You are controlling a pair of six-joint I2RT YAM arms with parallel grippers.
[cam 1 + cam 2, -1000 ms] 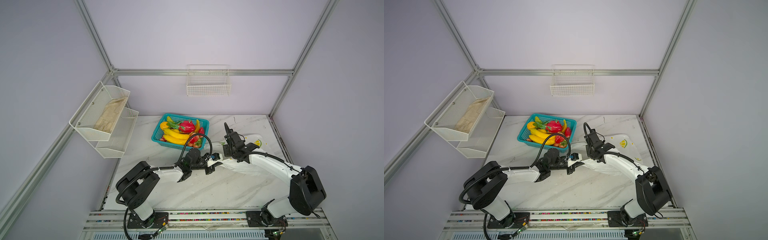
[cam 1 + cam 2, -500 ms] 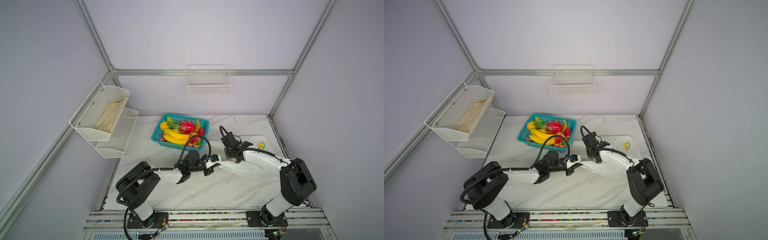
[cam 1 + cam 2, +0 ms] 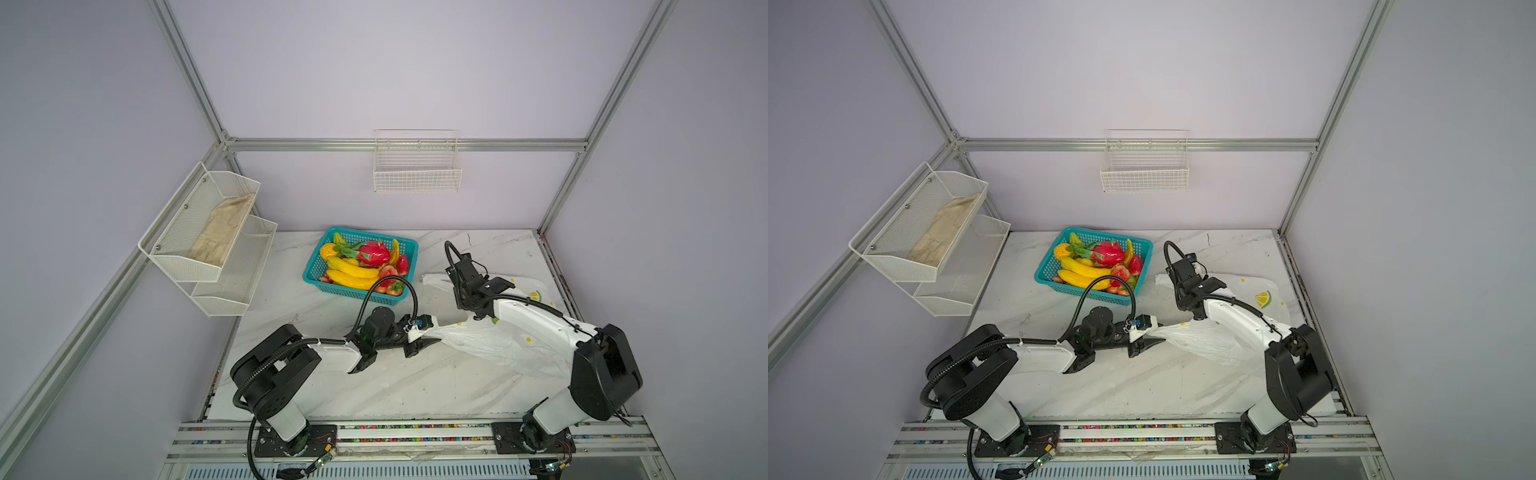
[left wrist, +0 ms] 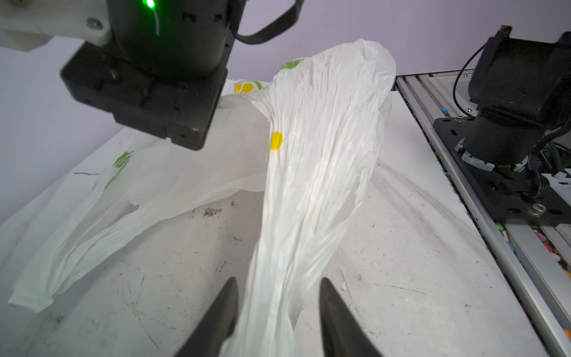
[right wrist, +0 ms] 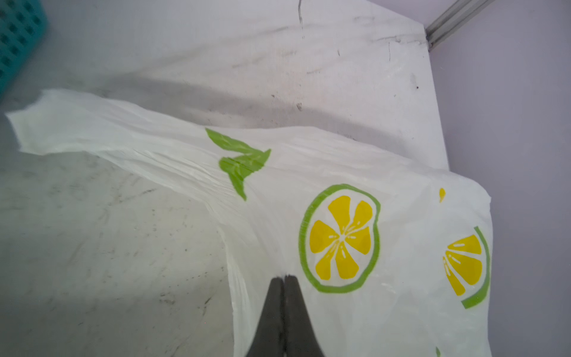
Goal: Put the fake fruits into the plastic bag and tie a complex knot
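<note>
The plastic bag (image 3: 498,345) (image 3: 1212,340) lies on the right of the marble table, white with lemon slices. My left gripper (image 3: 432,340) (image 4: 278,279) is open. A bunched strip of the bag (image 4: 315,154) runs loosely between its fingers. In the right wrist view my right gripper (image 5: 283,276) is shut on the bag's film (image 5: 370,309) beside a lemon print. One handle loop (image 5: 77,123) lies flat toward the basket. The fake fruits (image 3: 361,266) (image 3: 1096,262) are piled in the teal basket (image 3: 353,293): bananas, dragon fruit, strawberries, an orange. No knot shows.
A white mesh shelf (image 3: 208,232) with a cloth hangs on the left wall. On the back wall hangs a wire basket (image 3: 417,166). The arms' mounting rail (image 3: 415,432) runs along the front edge. A frame post (image 3: 540,232) stands at the back right corner.
My right gripper has shut on the bag's film. My left gripper has opened, loosening its hold on the bunched strip. The fruits have not moved.
</note>
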